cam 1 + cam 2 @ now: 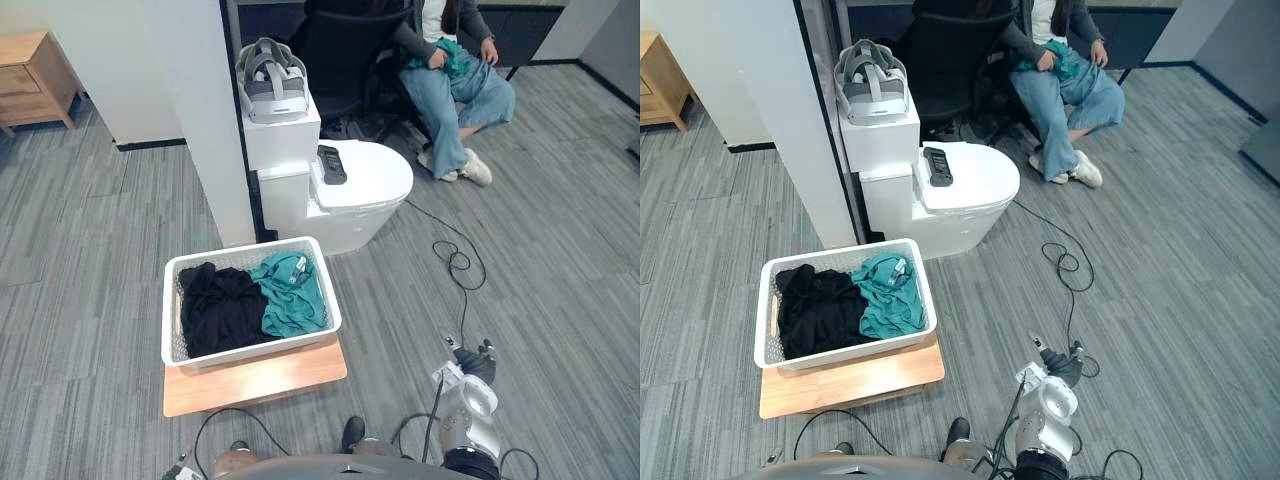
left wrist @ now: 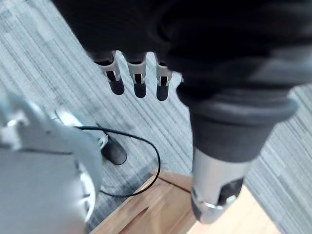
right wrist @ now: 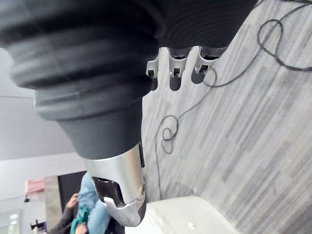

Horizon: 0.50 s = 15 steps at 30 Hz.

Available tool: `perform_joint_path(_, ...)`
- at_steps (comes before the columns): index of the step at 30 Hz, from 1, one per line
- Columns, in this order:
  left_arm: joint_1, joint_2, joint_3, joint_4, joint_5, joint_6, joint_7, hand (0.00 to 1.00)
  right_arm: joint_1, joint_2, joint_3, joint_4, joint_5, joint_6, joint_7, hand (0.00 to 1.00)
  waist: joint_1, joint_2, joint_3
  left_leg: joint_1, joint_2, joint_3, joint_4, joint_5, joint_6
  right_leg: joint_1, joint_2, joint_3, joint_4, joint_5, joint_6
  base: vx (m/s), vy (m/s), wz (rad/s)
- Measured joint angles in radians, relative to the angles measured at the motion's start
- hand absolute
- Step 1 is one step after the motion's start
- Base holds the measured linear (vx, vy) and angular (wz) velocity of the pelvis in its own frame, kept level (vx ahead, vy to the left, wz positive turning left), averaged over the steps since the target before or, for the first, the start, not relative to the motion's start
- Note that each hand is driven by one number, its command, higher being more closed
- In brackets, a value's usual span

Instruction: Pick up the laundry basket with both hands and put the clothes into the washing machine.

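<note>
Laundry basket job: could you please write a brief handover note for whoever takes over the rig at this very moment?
Left hand: open, empty, low by the wooden board.
Right hand: open, empty, over the floor to the basket's right.
Basket: on the board, holding black clothes and a teal garment; neither hand touches it.
Toilet: behind the basket, lid down, a dark remote lying on the lid.
Done: nothing yet.
Left: grip the basket with both hands, lift it, and put the clothes in the machine.
</note>
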Motion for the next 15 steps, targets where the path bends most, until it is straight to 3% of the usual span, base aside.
perform_joint_path(3,-0.009,0.059,0.002,-0.015,0.012,0.0,0.015,0.0,-0.019,-0.009,0.039,-0.067,-0.009,-0.004,0.002,0.0,-0.005,0.014,0.011,-0.029,-0.005,-0.021,0.017,0.001,0.002,0.0,0.001,0.0,-0.042,0.025,-0.001,0.0,0.0,0.0)
perform_joint_path(9,-0.047,0.218,-0.071,-0.12,0.125,-0.01,0.007,0.0,-0.13,-0.122,0.164,-0.063,-0.048,-0.006,0.031,0.0,0.004,0.025,0.051,-0.044,-0.013,-0.055,0.031,0.003,0.004,0.025,0.003,-0.003,-0.107,0.075,-0.004,-0.04,-0.002,0.05)
perform_joint_path(15,-0.167,0.407,-0.28,-0.197,0.267,-0.008,-0.066,0.0,-0.324,-0.231,0.302,0.184,-0.048,0.012,0.086,0.0,0.025,0.003,0.113,-0.077,-0.024,-0.074,0.057,0.006,0.01,0.027,-0.001,0.003,-0.15,0.119,-0.009,-0.13,-0.012,0.03)
